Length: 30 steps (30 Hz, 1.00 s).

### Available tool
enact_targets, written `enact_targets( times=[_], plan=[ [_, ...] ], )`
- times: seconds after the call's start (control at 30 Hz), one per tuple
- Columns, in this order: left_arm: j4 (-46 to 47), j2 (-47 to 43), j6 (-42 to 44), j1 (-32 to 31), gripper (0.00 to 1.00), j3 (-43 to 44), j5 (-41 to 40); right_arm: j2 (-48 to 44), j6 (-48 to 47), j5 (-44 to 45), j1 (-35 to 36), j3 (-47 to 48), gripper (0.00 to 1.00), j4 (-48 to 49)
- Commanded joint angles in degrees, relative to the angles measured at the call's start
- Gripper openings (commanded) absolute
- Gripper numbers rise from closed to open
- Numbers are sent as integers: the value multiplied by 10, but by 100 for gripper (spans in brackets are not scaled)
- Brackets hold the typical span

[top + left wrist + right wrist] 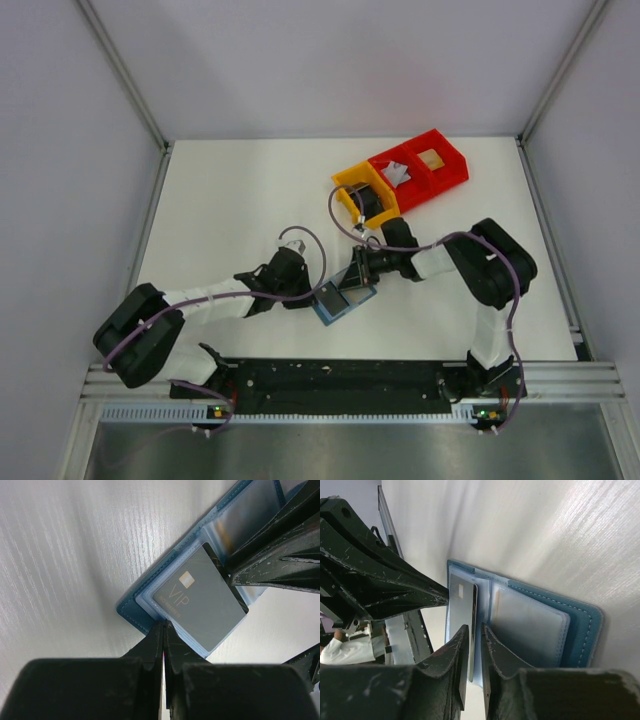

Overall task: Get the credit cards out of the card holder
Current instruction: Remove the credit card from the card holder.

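Both arm bases sit at the table's (230, 190) near edge. Left gripper (163, 626) is fully closed, pinching the card holder's (343, 298) rim; right gripper (476, 630), slightly parted, clamps a grey credit card (200, 597) reading "VIP". I see free room toward the left edge.

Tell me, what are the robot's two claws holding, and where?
The left gripper is shut, pinning the teal-blue folding card holder at its edge. The right gripper pinches the edge of a grey card marked VIP.
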Motion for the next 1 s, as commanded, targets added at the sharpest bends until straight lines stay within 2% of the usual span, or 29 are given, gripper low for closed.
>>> enact_targets(
  times=[0.0,0.3,0.5,0.97],
  plan=[
    [-9,9,6,-1,0,1,0,2,-5,-11,9,15,16,19],
    [-5,15,4,-1,0,3,6,14,4,-21,20,27,13,29],
    [-5,12,4,-1,0,-1,9,23,8,-28,16,27,0,35],
    [-8,-5,4,-1,0,-9,9,12,23,-22,-20,5,0,62]
  ],
)
